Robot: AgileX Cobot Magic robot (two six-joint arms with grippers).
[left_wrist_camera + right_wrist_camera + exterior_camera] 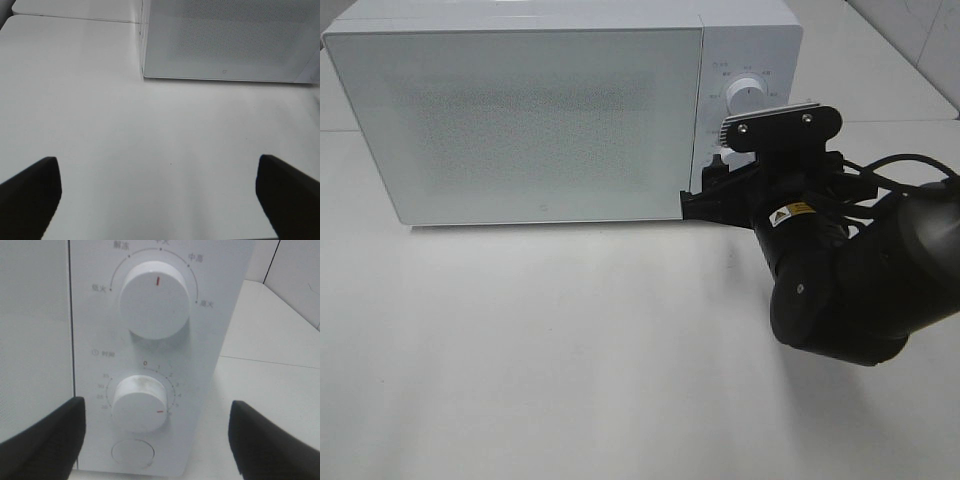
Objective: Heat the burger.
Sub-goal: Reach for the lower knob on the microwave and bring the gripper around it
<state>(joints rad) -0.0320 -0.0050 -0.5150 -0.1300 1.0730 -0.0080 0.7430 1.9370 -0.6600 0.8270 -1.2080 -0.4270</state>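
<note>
Burger not visible in any view. Microwave [520, 110] fills upper left of the overhead frame, door shut, so burger is probably inside; can't confirm. Right gripper [156, 407] open, fingers [45, 440] either side of the timer knob [140, 407], not touching it. Knob's red mark sits off zero. Left gripper [156, 165] open wide over the table [150, 130], holding nothing. Step looks like timer setting: centre jaws on knob, close squarely on rim, twist about its axis, stay clear of power knob [156, 300].
</note>
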